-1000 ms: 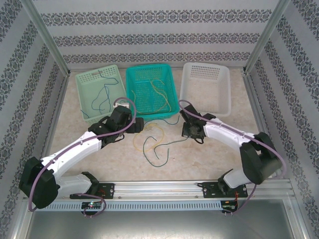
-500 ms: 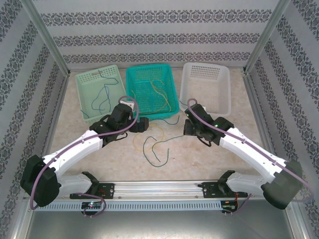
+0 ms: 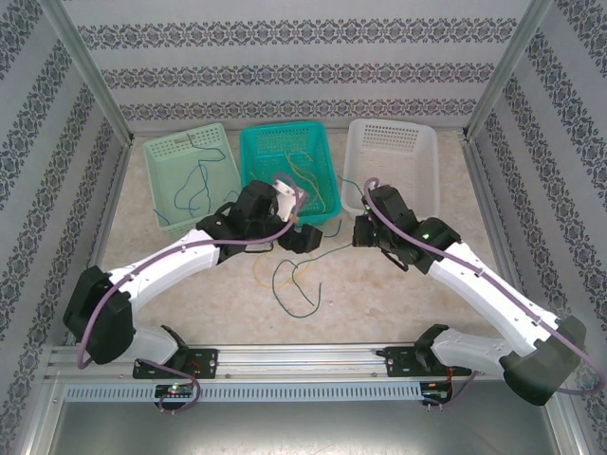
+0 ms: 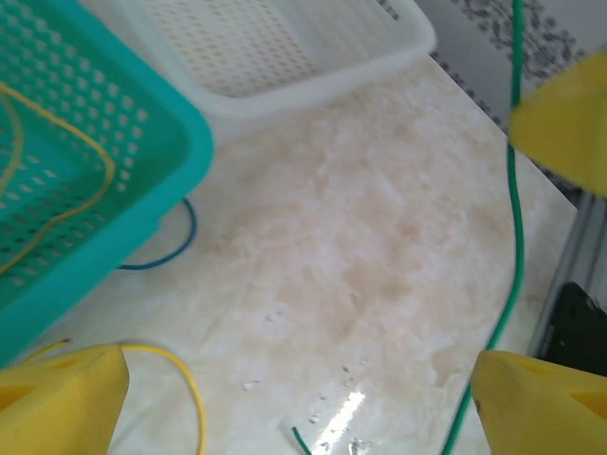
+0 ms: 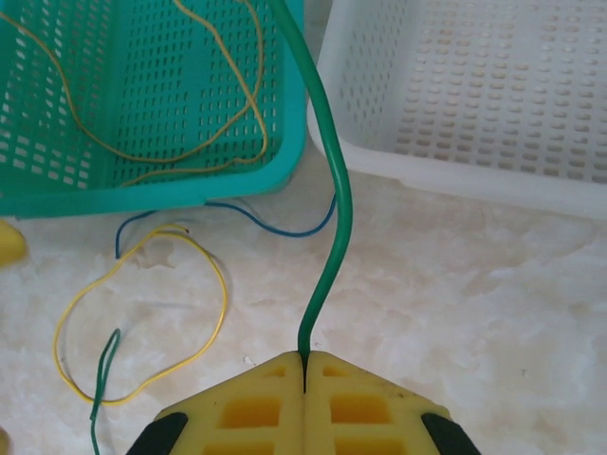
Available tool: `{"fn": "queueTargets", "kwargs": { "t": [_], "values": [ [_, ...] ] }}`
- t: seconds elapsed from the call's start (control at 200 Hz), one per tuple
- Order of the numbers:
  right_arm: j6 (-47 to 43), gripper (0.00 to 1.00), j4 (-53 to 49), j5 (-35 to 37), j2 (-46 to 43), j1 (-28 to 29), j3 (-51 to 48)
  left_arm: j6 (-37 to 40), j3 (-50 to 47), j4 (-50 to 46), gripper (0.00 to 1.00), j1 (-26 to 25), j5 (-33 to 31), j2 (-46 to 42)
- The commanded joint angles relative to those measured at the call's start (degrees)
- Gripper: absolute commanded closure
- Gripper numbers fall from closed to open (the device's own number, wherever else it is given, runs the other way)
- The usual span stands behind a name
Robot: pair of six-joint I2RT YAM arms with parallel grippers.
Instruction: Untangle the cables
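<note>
- progress looks about midway, by my reading: some cables are sorted into baskets along the far edge of the table, others lie loose near its middle.
- sorted part: a blue strand lies in the light green basket at the far left, and yellow strands lie in the teal basket at the far middle.
- the white basket sits at the far right, just beside the teal one.
- the right gripper has its pads pressed together on the green cable, which rises from the pinch toward the gap between the teal and white baskets.
- the green cable crosses the edge of the loop of the yellow cable, so the two seem not yet parted.
- the blue cable curls on the table just beside the near wall of the teal basket, partly tucked under it.
- the left gripper hovers over the table with its fingers spread wide, holding nothing; the green cable hangs just beside one finger.
- what is left, as i judge it: draw the green cable free of the yellow loop, then place the green, yellow and blue pieces.
</note>
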Motion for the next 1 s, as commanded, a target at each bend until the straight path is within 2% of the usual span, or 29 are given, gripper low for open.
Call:
{"fn": "queueTargets", "kwargs": {
  "t": [0.0,0.415,0.635,0.704,0.809,0.884,0.939,0.999],
  "values": [
    [-1.8,1.0,2.4,-2.5,-2.5,-1.6,0.7,1.5,0.8,3.6,0.08,-1.0,3.6,0.9],
    [-3.7,1.0,4.8,-5.1,-2.9,-4.3,0.9,2.6,4.7,5.4,0.13,-3.8,11.0,5.2],
    [-4.7,1.0,4.7,-6.0,-3.0,-7.3,1.0,3.1,4.7,5.0,0.18,-4.3,10.5,5.8],
    [-5.6,1.0,4.7,-6.7,-2.6,-9.1,1.3,3.3,5.5,5.0,0.27,-4.3,10.2,6.5],
    [-5.9,1.0,4.4,-8.8,-1.4,-11.4,2.4,3.4,7.9,4.4,0.56,-4.4,10.1,8.4],
    [-5.3,1.0,4.6,-9.1,-0.9,-12.4,2.7,3.4,9.7,4.4,0.72,-4.5,10.2,9.9],
    [-4.0,1.0,5.3,-9.3,-0.9,-13.3,2.4,3.4,10.7,4.3,0.79,-4.7,10.2,10.7],
    [-1.9,1.0,6.5,-9.7,-1.4,-14.7,1.4,3.3,11.4,4.2,0.83,-4.8,9.9,11.7]
  ]
}}
